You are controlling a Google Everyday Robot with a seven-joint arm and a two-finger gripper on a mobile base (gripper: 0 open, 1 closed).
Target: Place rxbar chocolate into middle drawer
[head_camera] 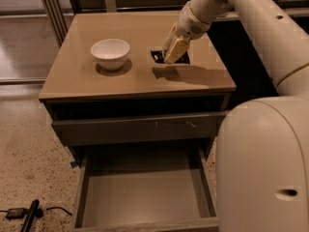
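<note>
The rxbar chocolate (184, 58), a flat black wrapper, is held in my gripper (172, 56) a little above the tan tabletop, right of the white bowl (110, 52). The tan fingers (175, 48) are shut across the bar's middle and hide part of it. Its shadow lies on the table just below. The middle drawer (79, 197) stands pulled open at the bottom front, a deep grey box with a bare grey floor, well below and in front of the gripper.
A shut grey drawer front (140, 129) with pale scratches sits between the tabletop (72, 76) and the open drawer. My white arm (263, 168) fills the right side. A black cable and plug (26, 212) lie on the speckled floor at lower left.
</note>
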